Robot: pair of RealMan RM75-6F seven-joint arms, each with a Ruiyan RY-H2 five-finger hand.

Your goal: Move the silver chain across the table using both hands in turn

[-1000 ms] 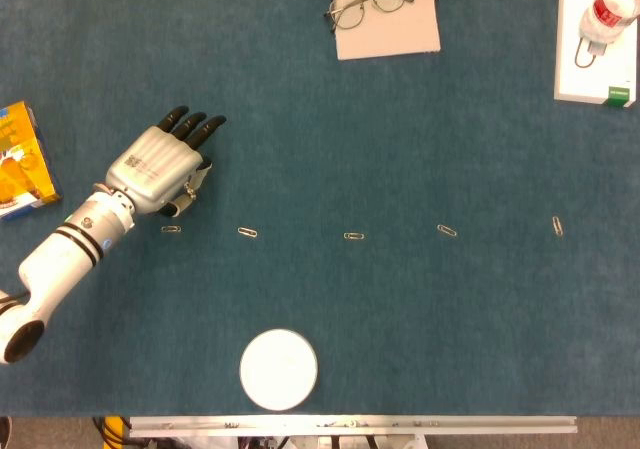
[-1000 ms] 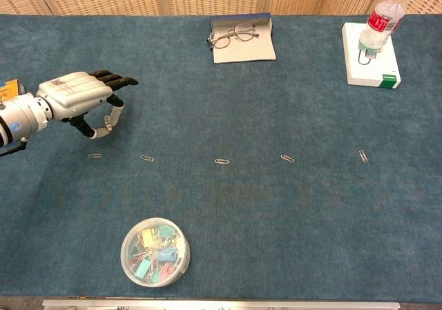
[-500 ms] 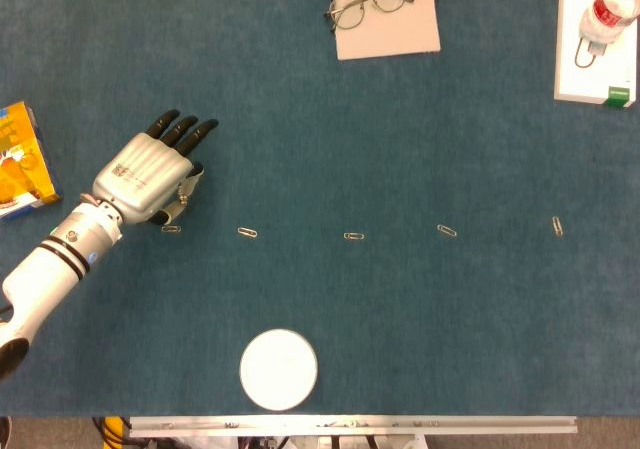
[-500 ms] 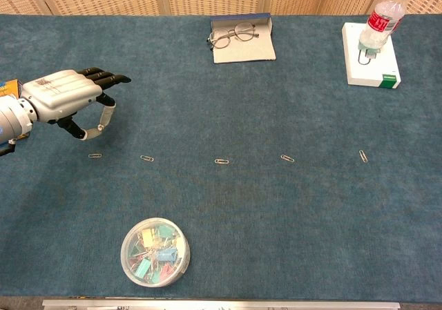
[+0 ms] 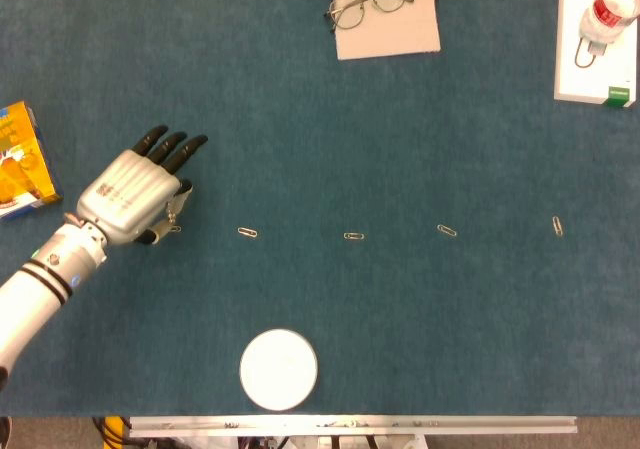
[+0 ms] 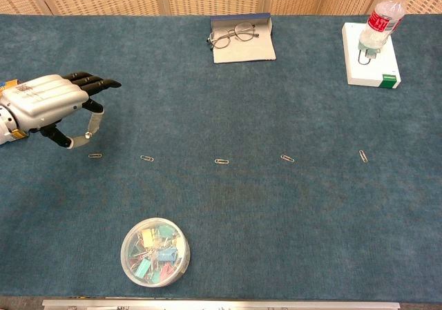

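Left hand point(image 5: 132, 194) hovering at left edge, holding a small shiny metal object between thumb and index finger, other fingers spread, partly covering leftmost paper clip point(image 6: 94, 156). Right hand out of frame. No chain discernible.

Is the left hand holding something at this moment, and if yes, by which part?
Yes, a small shiny metal object is held between the left thumb and index finger. The left hand hovers above the table beside the leftmost paper clip, other fingers apart. The right hand is out of view.

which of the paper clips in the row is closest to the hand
The leftmost paper clip, at the left end of the row of five. It lies just below the left hand; the next paper clip and the others sit farther right.
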